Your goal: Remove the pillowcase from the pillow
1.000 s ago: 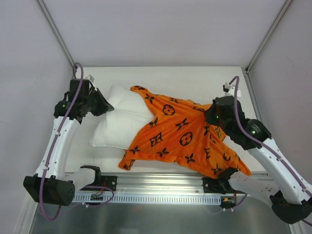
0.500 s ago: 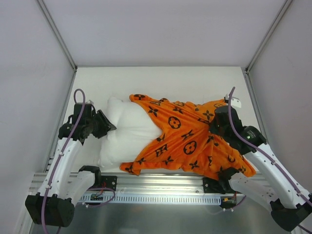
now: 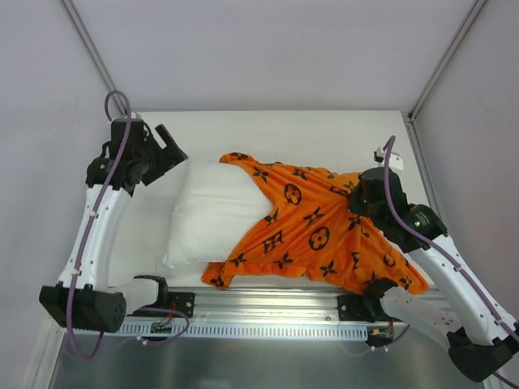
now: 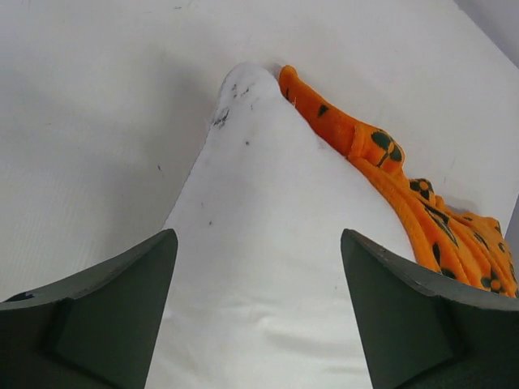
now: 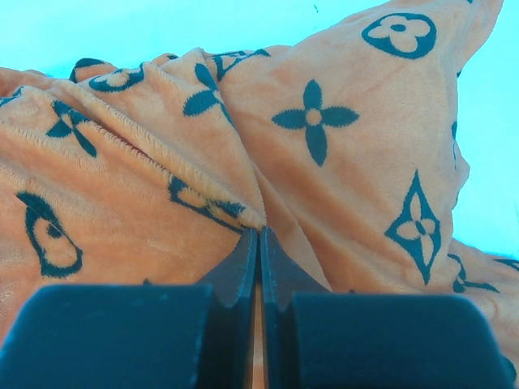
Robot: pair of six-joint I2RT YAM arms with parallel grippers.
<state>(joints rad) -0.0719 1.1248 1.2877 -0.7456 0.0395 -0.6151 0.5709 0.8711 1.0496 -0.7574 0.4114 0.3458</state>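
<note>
The white pillow (image 3: 211, 215) lies on the table, its left half bare and its right half still inside the orange pillowcase (image 3: 316, 235) with black motifs. My left gripper (image 3: 172, 143) hovers open just beyond the pillow's far left corner. In the left wrist view the fingers (image 4: 105, 308) stand wide apart above the pillow (image 4: 251, 162), gripping nothing, with the pillowcase (image 4: 381, 162) edge off to the right. My right gripper (image 3: 355, 203) is shut on a fold of the pillowcase (image 5: 340, 162); its jaws (image 5: 259, 235) pinch the plush fabric.
The white table (image 3: 324, 138) is bounded by white side walls with metal corner posts (image 3: 97, 65). An aluminium rail (image 3: 268, 312) carrying both arm bases runs along the near edge, just below the pillowcase's lower hem.
My left gripper has opened, let go of the pillow and drawn back up to the far left. The pillow has settled flat. The right gripper stays shut on the pillowcase.
</note>
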